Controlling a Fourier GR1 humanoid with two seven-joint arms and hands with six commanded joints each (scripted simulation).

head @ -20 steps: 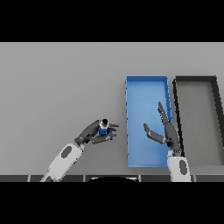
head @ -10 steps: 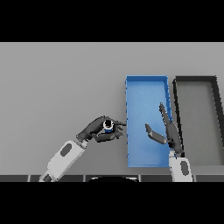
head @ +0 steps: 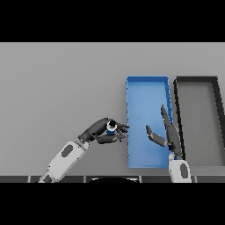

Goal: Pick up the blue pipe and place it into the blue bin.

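A short blue pipe (head: 111,128) with a pale ring at its end sits in my left hand (head: 103,132), whose fingers and thumb are curled round it. The hand hovers just left of the blue bin (head: 147,83), its fingertips almost at the bin's left wall. My right hand (head: 168,133) is over the bin's right half, fingers straight and thumb spread, holding nothing.
A black bin (head: 196,80) stands directly right of the blue one, the two walls side by side. Grey tabletop stretches to the left and behind.
My left hand has carried the pipe to the right, from well left of the bin to its left wall. The right hand barely shifted.
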